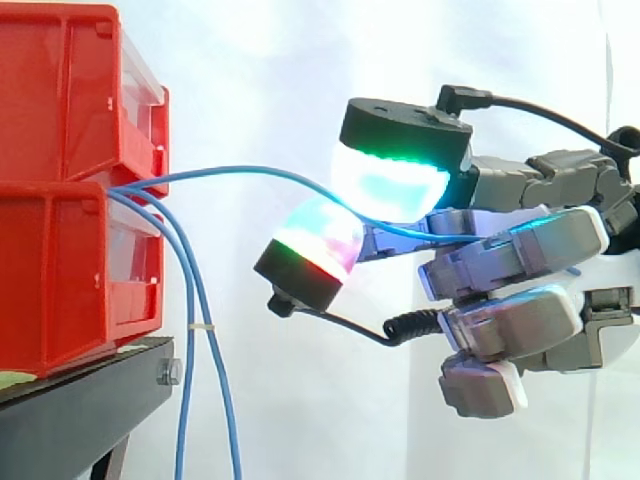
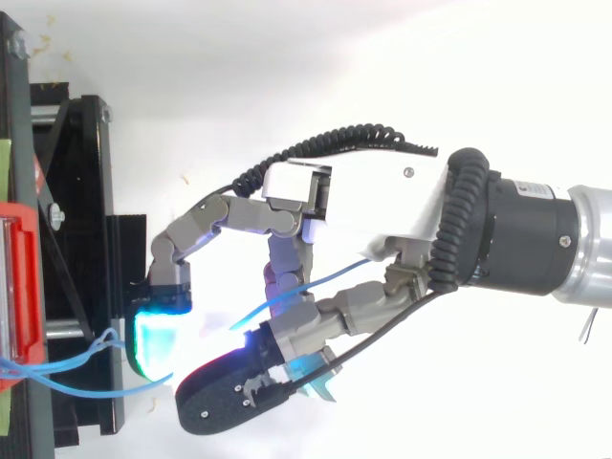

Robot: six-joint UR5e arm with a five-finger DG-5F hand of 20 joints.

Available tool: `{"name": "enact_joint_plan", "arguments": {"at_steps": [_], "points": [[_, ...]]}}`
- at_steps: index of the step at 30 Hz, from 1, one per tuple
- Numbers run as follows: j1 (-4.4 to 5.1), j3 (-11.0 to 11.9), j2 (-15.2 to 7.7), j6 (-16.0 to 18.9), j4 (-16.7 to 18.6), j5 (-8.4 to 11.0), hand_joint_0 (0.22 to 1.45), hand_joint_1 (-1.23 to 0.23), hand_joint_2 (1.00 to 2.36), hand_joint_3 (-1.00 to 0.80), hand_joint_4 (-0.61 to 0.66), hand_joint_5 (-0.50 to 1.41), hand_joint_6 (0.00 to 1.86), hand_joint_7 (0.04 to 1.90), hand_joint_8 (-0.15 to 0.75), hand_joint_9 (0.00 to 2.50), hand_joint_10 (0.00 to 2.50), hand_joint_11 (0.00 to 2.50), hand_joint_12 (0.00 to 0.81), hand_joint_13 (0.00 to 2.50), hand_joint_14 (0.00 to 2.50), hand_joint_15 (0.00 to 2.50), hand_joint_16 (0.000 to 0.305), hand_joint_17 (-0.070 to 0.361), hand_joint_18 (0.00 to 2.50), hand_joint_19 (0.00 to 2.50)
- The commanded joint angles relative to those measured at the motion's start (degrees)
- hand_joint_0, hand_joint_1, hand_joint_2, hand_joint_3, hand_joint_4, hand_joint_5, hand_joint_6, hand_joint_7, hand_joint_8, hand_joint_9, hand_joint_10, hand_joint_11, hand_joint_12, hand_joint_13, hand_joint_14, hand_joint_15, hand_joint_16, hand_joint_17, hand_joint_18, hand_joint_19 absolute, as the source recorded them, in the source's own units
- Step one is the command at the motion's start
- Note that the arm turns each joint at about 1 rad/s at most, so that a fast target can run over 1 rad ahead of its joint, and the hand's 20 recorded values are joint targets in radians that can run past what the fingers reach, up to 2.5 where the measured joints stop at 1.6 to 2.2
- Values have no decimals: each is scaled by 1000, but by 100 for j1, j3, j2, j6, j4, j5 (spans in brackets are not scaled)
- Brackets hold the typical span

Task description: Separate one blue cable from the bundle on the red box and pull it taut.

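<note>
The hand (image 1: 520,255) at centre right pinches one blue cable (image 1: 250,170) between its pads. The cable arcs left to right from the red box (image 1: 60,260); the other cables (image 1: 184,400) hang down.

Hand (image 1: 520,250) held level, fingertips (image 1: 390,182) pinching the blue cable (image 1: 240,171)

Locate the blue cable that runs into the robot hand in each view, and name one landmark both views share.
Side view: blue cable arcs from the red bins at left into the robot hand at right.
Top view: blue cable crosses the centre, threading between the robot hand's fingers.
Shared landmark: the red bins, left edge in both.
</note>
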Motion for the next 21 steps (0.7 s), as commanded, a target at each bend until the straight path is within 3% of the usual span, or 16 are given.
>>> {"name": "enact_joint_plan", "arguments": {"at_steps": [1, 11, 21], "points": [[6, -1, 2, 7, 11, 0, 612, -754, 1003, -187, 57, 26, 800, 1068, 212, 1797, 18, 425, 391, 1485, 22, 530, 62, 140, 1283, 659], [24, -1, -7, 25, -6, 0, 610, -739, 1000, -195, 53, 27, 793, 1092, 175, 1227, 3, 108, 393, 1144, 18, 490, 59, 132, 982, 634], [41, -1, -7, 7, 11, -9, 602, -725, 1019, -211, 33, 26, 790, 1076, 172, 963, 0, 0, 393, 942, 15, 400, 58, 129, 761, 580]]}}
